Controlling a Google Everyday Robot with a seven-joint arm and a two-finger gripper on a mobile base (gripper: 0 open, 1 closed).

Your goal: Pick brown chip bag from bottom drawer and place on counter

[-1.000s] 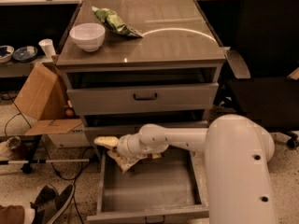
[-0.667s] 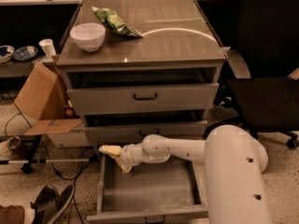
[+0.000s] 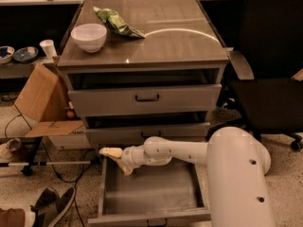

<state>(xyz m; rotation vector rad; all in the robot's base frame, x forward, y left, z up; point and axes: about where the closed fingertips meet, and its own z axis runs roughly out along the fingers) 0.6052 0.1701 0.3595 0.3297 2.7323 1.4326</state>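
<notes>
My gripper (image 3: 116,158) is at the end of the white arm (image 3: 175,151), over the back left corner of the open bottom drawer (image 3: 151,193). A small tan-yellow piece (image 3: 127,168) shows under the gripper; I cannot tell if it is an edge of the brown chip bag. No dark brown bag front shows anywhere. The visible floor of the drawer is bare grey. The arm hides the drawer's back part. The counter (image 3: 180,41) is the glossy top of the cabinet above.
A white bowl (image 3: 89,36) and a green chip bag (image 3: 116,21) lie on the counter's left. The two upper drawers (image 3: 147,98) stand slightly open. A cardboard box (image 3: 40,96) is at the left, a black chair (image 3: 270,79) at the right, shoes (image 3: 47,207) on the floor.
The gripper has shifted slightly down over the drawer's back left corner, and the wrist has turned. The bowl and green bag have not moved.
</notes>
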